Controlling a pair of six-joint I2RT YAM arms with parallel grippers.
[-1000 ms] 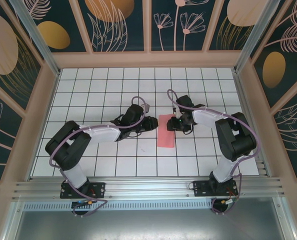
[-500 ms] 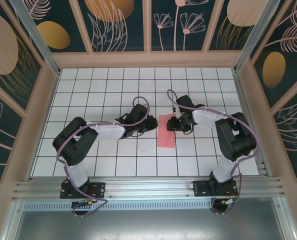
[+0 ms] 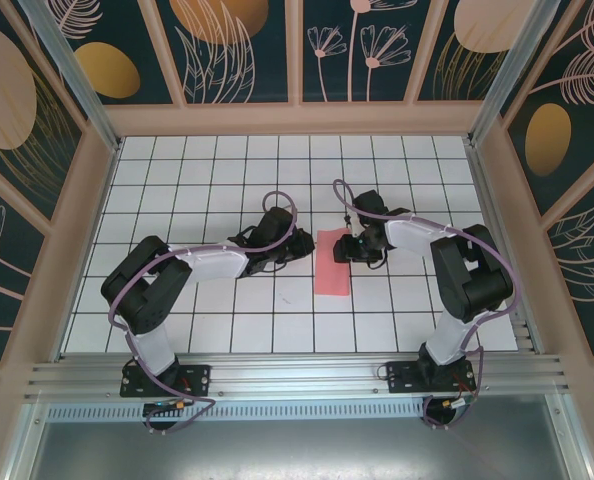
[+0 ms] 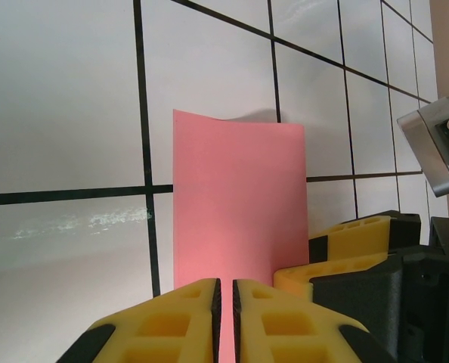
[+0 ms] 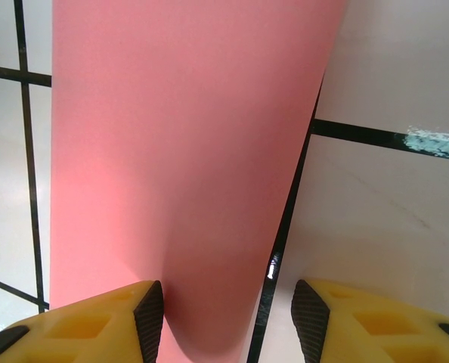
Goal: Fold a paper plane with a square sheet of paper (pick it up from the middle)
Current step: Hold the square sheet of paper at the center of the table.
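The square sheet of paper [image 3: 332, 262] lies folded into a salmon-pink strip, one tile wide and two long, on the white grid table [image 3: 207, 180]. From the left, my left gripper [image 3: 301, 246] reaches the strip's far end. Its jaws stand almost together over the paper [image 4: 239, 212], with only a thin slit showing pink; the left gripper [image 4: 224, 284] grips nothing that I can see. My right gripper [image 3: 349, 247] comes in from the right and is open. In the right wrist view the right gripper [image 5: 228, 310] straddles the paper's [image 5: 179, 151] long edge, whose near end curls up between the fingers.
Peach-framed patterned walls [image 3: 67, 230] close in the table on three sides. An aluminium rail [image 3: 297, 375] runs along the near edge by the arm bases. The right gripper's yellow fingers [image 4: 345, 253] show beside the paper in the left wrist view.
The left arm has drawn its elbow in and its gripper has edged right toward the paper, jaws narrowing. The right arm and the paper have stayed in place.
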